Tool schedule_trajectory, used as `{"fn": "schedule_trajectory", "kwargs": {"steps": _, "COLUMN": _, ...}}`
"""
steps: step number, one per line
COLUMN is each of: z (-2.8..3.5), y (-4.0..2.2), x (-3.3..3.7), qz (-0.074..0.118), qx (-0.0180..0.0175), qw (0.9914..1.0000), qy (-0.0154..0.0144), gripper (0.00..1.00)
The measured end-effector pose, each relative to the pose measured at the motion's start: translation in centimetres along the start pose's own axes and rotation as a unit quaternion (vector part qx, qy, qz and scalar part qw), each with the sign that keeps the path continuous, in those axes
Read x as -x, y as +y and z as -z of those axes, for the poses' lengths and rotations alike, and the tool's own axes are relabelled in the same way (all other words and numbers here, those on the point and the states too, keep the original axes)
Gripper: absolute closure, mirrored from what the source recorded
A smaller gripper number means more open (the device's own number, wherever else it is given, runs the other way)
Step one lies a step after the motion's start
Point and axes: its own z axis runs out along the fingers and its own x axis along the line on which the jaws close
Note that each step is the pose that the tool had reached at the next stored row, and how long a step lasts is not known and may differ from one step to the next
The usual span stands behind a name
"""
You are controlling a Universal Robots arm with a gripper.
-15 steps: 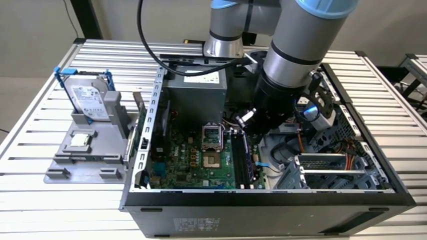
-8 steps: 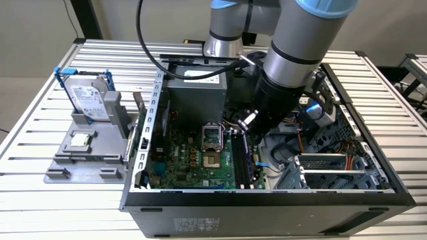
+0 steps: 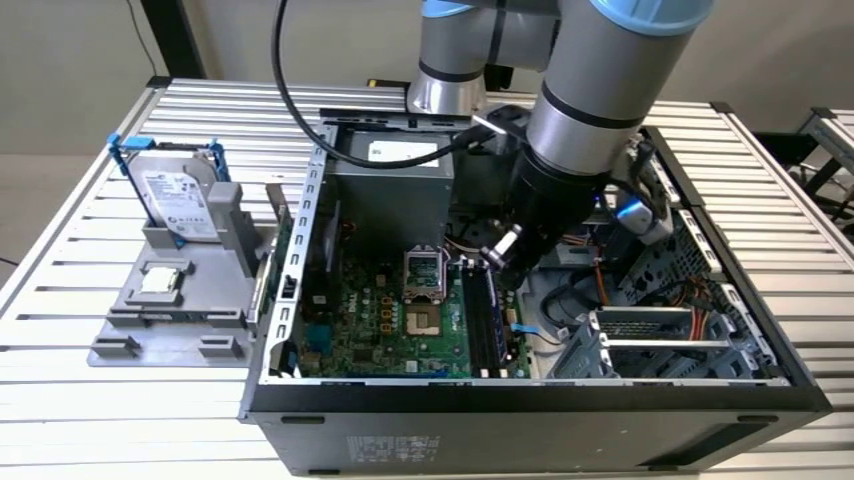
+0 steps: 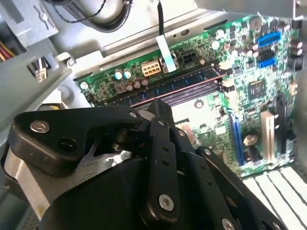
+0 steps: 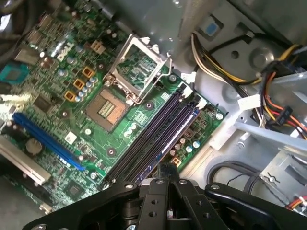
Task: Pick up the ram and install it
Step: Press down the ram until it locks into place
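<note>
Black linkage tool (image 5: pixel 169 184), fingers pressed together with nothing pinched, hangs inside the open case just over the long dark blue-black ram stick (image 5: pixel 158 139) lying in its motherboard slot; off-centre pressing could leave one end unlatched.

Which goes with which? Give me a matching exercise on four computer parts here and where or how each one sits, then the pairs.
1. ram
2. hard drive
3. CPU chip
4. CPU socket

A. standing upright on the grey holder
B. in a slot on the motherboard
C. lid raised, nothing in it
D. lying flat on the grey holder

Pairs: 1-B, 2-A, 3-D, 4-C.
</note>
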Motion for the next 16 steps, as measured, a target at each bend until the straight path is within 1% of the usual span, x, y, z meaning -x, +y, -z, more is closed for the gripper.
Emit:
{"fn": "schedule_trajectory", "kwargs": {"steps": 2, "z": 0.00, "y": 0.00, "x": 0.00, "qz": 0.018, "qx": -0.0009, "qw": 0.99984, "qy": 0.0001, "gripper": 1.00}}
{"fn": "schedule_trajectory", "kwargs": {"steps": 4, "z": 0.00, "y": 0.00, "x": 0.00, "qz": 0.036, "qx": -0.0018, "qw": 0.99935, "qy": 0.0002, "gripper": 1.00}}
{"fn": "schedule_trajectory", "kwargs": {"steps": 6, "z": 0.00, "y": 0.00, "x": 0.00, "qz": 0.054, "qx": -0.0027, "qw": 0.99855, "qy": 0.0003, "gripper": 1.00}}
{"fn": "schedule_trajectory", "kwargs": {"steps": 8, "z": 0.00, "y": 0.00, "x": 0.00, "qz": 0.072, "qx": -0.0035, "qw": 0.99738, "qy": 0.0005, "gripper": 1.00}}
{"fn": "schedule_trajectory", "kwargs": {"steps": 10, "z": 0.00, "y": 0.00, "x": 0.00, "qz": 0.091, "qx": -0.0043, "qw": 0.99589, "qy": 0.0008, "gripper": 1.00}}
{"fn": "schedule_trajectory", "kwargs": {"steps": 12, "z": 0.00, "y": 0.00, "x": 0.00, "qz": 0.108, "qx": -0.0051, "qw": 0.99409, "qy": 0.0010, "gripper": 1.00}}
{"fn": "schedule_trajectory", "kwargs": {"steps": 14, "z": 0.00, "y": 0.00, "x": 0.00, "qz": 0.126, "qx": -0.0059, "qw": 0.99198, "qy": 0.0012, "gripper": 1.00}}
{"fn": "schedule_trajectory", "kwargs": {"steps": 16, "z": -0.01, "y": 0.00, "x": 0.00, "qz": 0.144, "qx": -0.0068, "qw": 0.98952, "qy": 0.0014, "gripper": 1.00}}
